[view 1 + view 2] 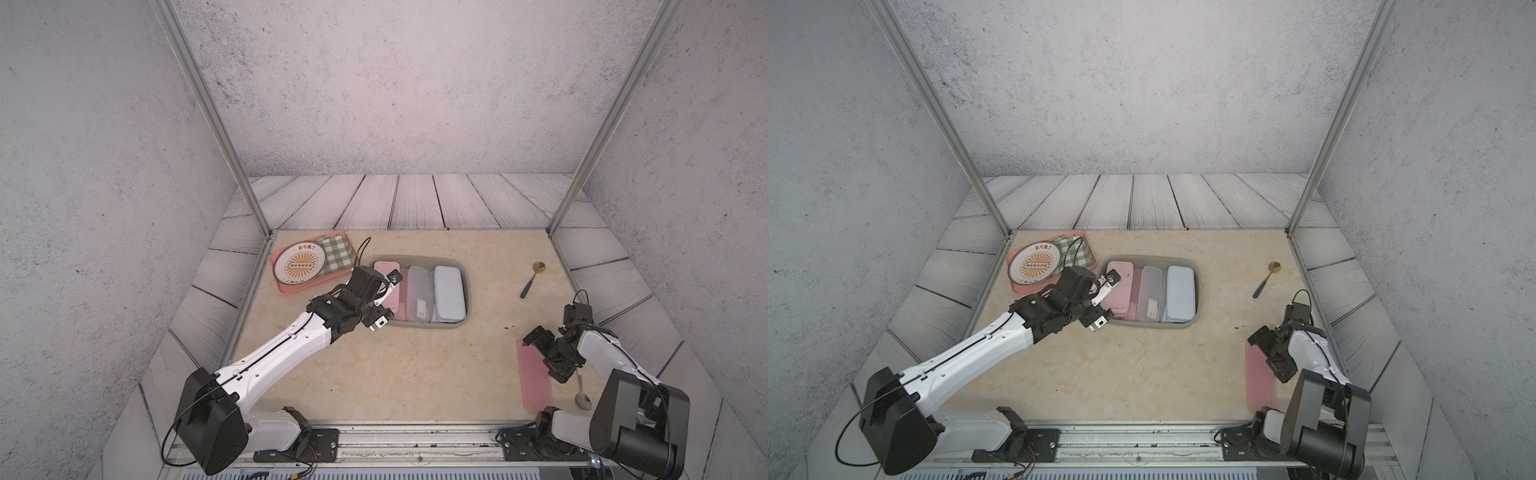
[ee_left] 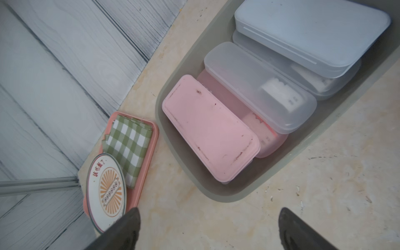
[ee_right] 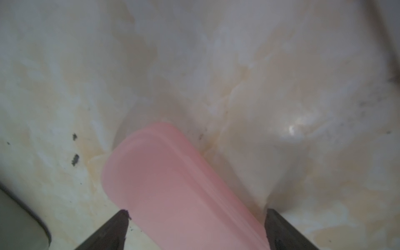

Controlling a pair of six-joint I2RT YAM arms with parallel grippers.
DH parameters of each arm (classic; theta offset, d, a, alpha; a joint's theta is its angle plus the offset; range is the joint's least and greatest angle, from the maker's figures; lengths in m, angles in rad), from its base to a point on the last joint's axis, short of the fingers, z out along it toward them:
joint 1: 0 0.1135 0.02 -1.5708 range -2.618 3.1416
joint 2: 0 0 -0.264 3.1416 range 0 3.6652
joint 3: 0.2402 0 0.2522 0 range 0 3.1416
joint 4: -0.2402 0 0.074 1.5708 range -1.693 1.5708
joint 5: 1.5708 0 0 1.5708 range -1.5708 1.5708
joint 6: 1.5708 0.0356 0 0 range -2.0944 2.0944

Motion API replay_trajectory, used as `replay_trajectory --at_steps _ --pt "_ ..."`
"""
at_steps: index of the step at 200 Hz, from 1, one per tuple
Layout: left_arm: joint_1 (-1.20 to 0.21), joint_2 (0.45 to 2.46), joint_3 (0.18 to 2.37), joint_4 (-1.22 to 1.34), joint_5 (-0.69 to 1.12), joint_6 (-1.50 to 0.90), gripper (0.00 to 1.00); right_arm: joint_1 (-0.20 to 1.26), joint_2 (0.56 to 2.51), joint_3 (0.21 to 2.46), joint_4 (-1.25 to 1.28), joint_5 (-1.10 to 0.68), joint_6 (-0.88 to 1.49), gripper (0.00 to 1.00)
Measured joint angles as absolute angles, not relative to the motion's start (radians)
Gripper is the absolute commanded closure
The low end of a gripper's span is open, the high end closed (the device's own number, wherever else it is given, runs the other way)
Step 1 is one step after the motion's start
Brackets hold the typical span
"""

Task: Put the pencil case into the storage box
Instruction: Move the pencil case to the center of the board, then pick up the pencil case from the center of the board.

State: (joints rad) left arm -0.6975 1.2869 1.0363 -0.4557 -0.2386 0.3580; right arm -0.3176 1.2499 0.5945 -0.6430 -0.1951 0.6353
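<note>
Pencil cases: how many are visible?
6. Five in the storage box: two pink, two clear, one blue. One pink on the table at the right end effector. Others may hide beneath.

pencil cases (image 2: 207, 127): 6 (three pink) | storage box (image 2: 184, 168): 1 | tray (image 2: 133, 199): 1 | plate (image 2: 108, 190): 1 | cloth (image 2: 129, 142): 1 | spoons (image 1: 532, 280): 2

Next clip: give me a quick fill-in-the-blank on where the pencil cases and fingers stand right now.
1. The fingers of the right gripper straddle a translucent ___ plastic pencil case lying on the beige table.
2. In the grey-green plastic storage box, the pale blue pencil case lies on the side toward the robot's ___ arm.
3. The fingers of the left gripper stand ___, holding nothing.
Missing: pink; right; open.
</note>
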Motion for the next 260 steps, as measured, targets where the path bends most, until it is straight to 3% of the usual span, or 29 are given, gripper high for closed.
replay_trajectory --at_steps 34,80,108,167,210,260 --pt "-0.714 1.269 1.027 -0.427 -0.295 0.402 0.0 -0.236 1.169 0.54 -0.62 -0.25 0.691 0.01" --pt "-0.72 1.263 1.024 -0.416 -0.311 0.407 0.0 0.118 1.157 0.538 -0.566 -0.259 0.916 0.01" --pt "-0.72 1.263 1.016 -0.418 -0.303 0.392 0.0 0.25 1.209 0.649 -0.64 -0.191 0.978 0.01" --pt "-0.721 1.263 1.015 -0.422 -0.26 0.321 0.0 0.29 1.18 0.747 -0.822 -0.06 0.925 0.01" --pt "-0.72 1.263 1.014 -0.429 -0.218 0.259 0.0 0.368 1.183 0.735 -0.852 -0.07 1.088 0.01" --pt "-0.717 1.263 1.002 -0.437 -0.175 0.22 0.0 0.44 1.349 0.796 -0.838 -0.043 1.181 0.01"
